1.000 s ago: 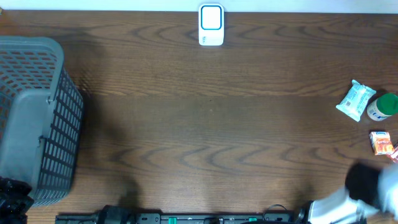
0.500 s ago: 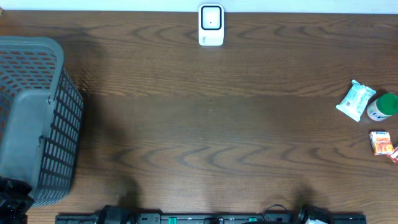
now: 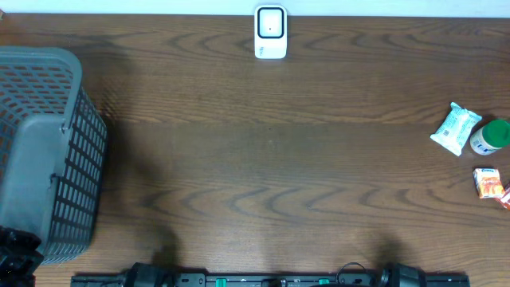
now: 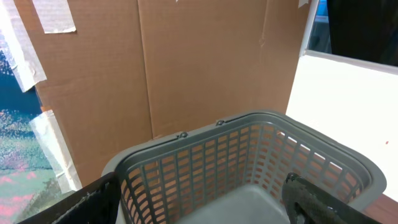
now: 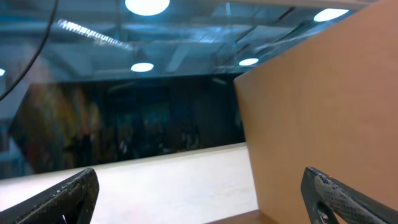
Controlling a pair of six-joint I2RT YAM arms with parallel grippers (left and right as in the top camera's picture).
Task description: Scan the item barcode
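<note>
Lying far right, packet, well apart from left claw, agape at basket; right claw agape.

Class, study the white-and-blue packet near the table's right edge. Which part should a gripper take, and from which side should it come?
Probably from straight above: the packet lies flat, so a top-down pinch across its middle suits. Close on its far and near edges, since the green-capped bottle crowds its right side.

Left gripper: fingers spread wide, empty. Right gripper: fingers wide apart, empty, pointing upward.
</note>
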